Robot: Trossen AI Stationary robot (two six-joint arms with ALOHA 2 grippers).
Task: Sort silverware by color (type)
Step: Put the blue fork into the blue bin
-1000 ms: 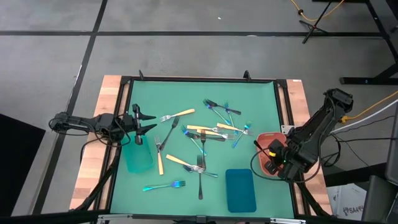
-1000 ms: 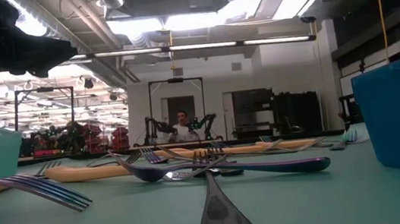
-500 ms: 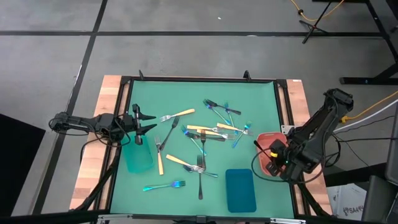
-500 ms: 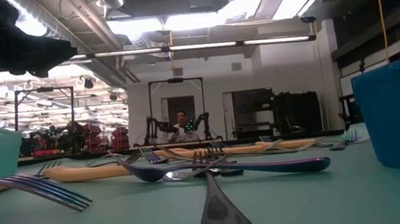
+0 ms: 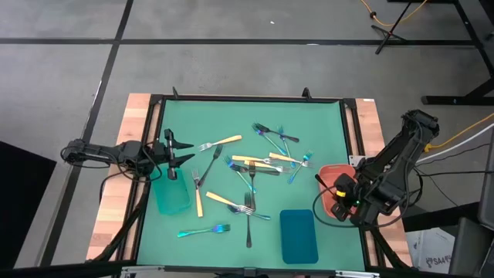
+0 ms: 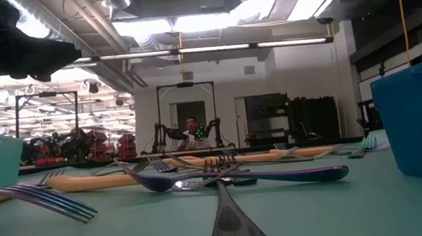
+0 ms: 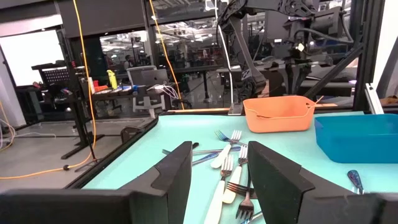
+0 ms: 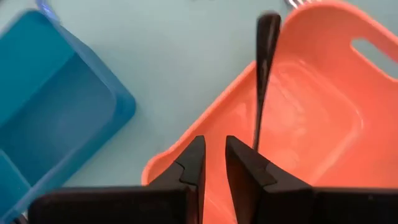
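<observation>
Pinching nothing, the right fingers [image 8: 245, 168] hang over the salmon tray [image 8: 323, 124], where a dark utensil rests.

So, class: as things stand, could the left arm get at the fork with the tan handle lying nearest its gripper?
Probably yes. The left gripper hangs open at the mat's left edge, beside the teal tray, and the tan-handled fork lies just ahead of it on bare mat with nothing between them.

a green tabletop [image 5: 316, 123] carries scattered silverware [image 5: 255, 162] across its middle, a teal tray [image 5: 171, 194] by the left edge, a blue tray [image 5: 298, 235] near the front edge and a salmon tray [image 5: 330, 174] at the right edge.
</observation>
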